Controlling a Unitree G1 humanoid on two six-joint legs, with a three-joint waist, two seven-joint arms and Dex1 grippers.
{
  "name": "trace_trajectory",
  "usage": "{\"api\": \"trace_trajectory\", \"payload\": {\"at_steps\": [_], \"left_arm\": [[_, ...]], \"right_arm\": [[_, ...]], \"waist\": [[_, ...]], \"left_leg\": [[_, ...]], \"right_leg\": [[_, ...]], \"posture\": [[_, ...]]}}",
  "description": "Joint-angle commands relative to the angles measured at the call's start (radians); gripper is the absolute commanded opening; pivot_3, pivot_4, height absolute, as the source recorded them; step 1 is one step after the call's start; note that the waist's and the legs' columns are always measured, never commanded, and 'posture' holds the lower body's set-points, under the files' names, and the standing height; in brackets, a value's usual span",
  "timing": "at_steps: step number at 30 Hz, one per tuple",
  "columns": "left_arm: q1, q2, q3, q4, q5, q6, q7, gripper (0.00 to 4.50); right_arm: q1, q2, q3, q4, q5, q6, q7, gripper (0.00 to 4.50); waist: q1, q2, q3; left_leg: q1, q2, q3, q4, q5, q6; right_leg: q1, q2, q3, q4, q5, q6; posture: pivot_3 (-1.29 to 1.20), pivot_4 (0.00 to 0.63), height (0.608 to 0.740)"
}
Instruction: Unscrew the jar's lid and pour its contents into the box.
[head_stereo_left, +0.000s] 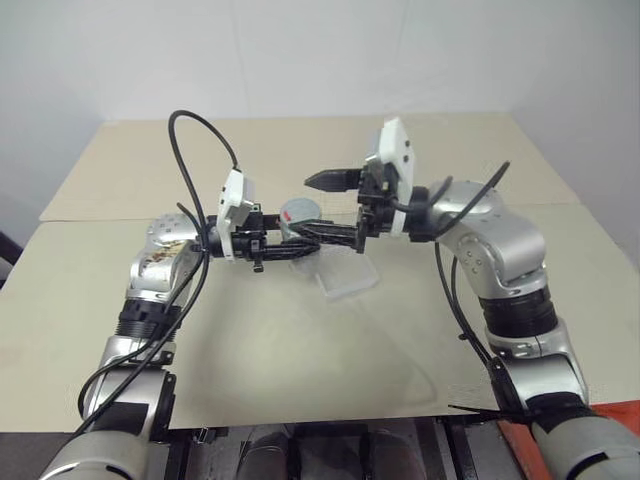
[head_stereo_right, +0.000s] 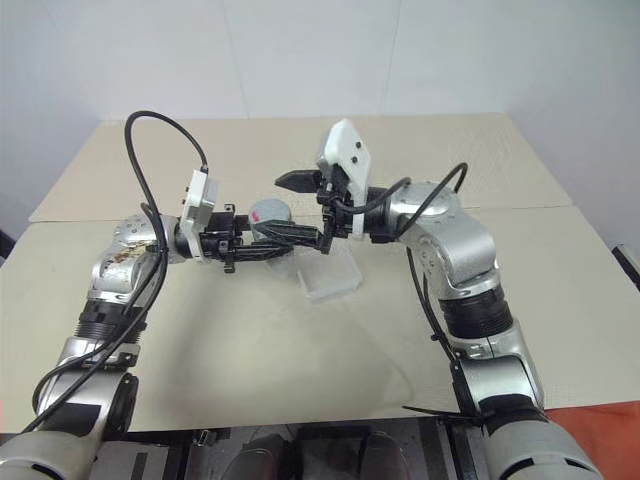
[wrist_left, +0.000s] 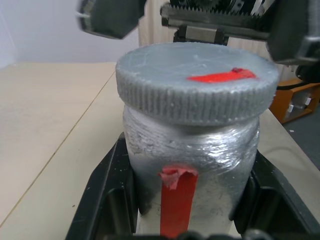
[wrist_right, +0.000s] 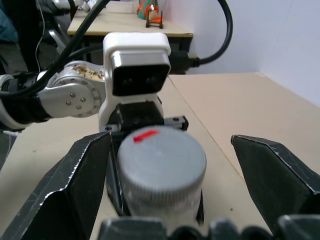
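My left gripper (head_stereo_left: 293, 241) is shut on the body of the silvery-grey jar (wrist_left: 190, 150) and holds it upright above the table. A red stripe runs down the jar's side. The grey ribbed lid (wrist_left: 196, 84), with a red mark on top, sits on the jar. My right gripper (wrist_right: 170, 144) reaches in level from the opposite side and stands open, with one finger on each side of the lid (wrist_right: 161, 159) and a gap on both sides. The clear plastic box (head_stereo_left: 349, 279) lies on the table below and to the right of the jar. The contents are hidden inside the jar.
The beige table (head_stereo_left: 300, 350) has a seam (head_stereo_left: 90, 218) running across it behind the arms and a white wall at its far edge. Black cables (head_stereo_left: 200, 140) loop up from both wrists.
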Motion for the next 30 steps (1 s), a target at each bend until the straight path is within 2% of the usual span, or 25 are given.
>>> {"api": "trace_trajectory", "payload": {"at_steps": [1,17,20,23,24,30], "left_arm": [[-0.02,0.007,0.006,-0.02,0.0,-0.018,0.002,1.96],[-0.018,0.006,0.007,-0.022,-0.001,-0.019,0.003,1.96],[-0.017,0.008,0.007,-0.023,-0.001,-0.018,0.003,1.96],[-0.016,0.01,0.007,-0.026,-0.002,-0.017,0.001,1.96],[-0.016,0.011,0.007,-0.026,-0.002,-0.017,0.001,1.96],[-0.017,0.013,0.006,-0.024,-0.002,-0.017,-0.001,1.96]], "right_arm": [[-0.029,0.001,0.001,-0.011,-0.001,0.019,-0.009,4.46],[-0.04,0.013,0.026,0.001,-0.01,0.029,-0.002,4.46],[-0.041,0.014,0.025,0.005,-0.01,0.029,-0.002,3.86],[-0.042,0.014,0.026,0.008,-0.01,0.033,0.0,2.89],[-0.042,0.013,0.026,0.009,-0.01,0.035,0.002,2.76],[-0.048,0.015,0.018,0.021,-0.006,0.039,0.003,2.76]], "waist": [[0.003,0.0,0.0],[0.0,0.0,0.0],[0.0,0.0,0.0],[0.0,0.0,0.0],[0.0,0.0,0.0],[0.0,0.0,0.0]], "left_leg": [[0.0,0.0,0.0,0.0,0.0,0.0],[0.0,0.0,0.0,0.0,0.0,0.0],[0.0,0.0,0.0,0.0,0.0,0.0],[0.0,0.0,0.0,0.0,0.0,0.0],[0.0,0.0,0.0,0.0,0.0,0.0],[0.0,0.0,0.0,0.0,0.0,0.0]], "right_leg": [[0.0,0.0,0.0,0.0,0.0,0.0],[0.0,0.0,0.0,0.0,0.0,0.0],[0.0,0.0,0.0,0.0,0.0,0.0],[0.0,0.0,0.0,0.0,0.0,0.0],[0.0,0.0,0.0,0.0,0.0,0.0],[0.0,0.0,0.0,0.0,0.0,0.0]], "posture": [[0.0,0.15,0.74],[0.0,0.15,0.74],[0.0,0.15,0.74],[0.0,0.15,0.74],[0.0,0.15,0.74],[0.0,0.15,0.74]]}}
